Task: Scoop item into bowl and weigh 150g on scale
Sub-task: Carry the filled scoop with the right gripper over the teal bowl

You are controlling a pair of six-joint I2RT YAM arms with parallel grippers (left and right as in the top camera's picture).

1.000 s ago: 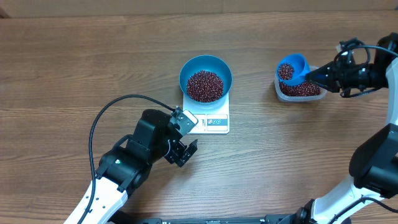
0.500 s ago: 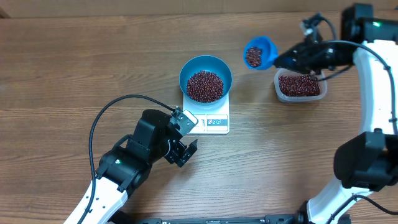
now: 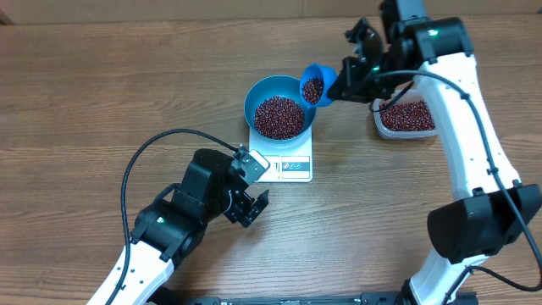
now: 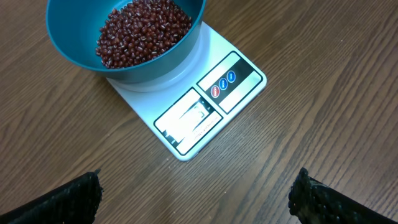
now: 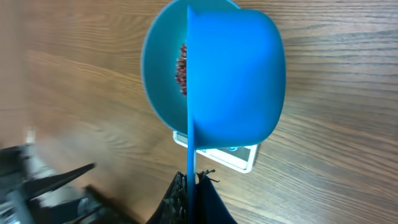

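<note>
at the lower left the left jaws stand wide apart and empty, well above the surface (image 3: 85,85) just short of the scale (image 3: 292,166). the bowl (image 3: 251,100) sits on the scale, already holding a mound of beans (image 3: 279,117). at its right rim the right jaws are clamped on the handle of the scoop (image 3: 315,85), loaded and tilted inward — the tub (image 3: 408,119) lies further right. best to tip slowly with the lip inside the rim, trickling rather than dumping — the display can't be read here.
</note>
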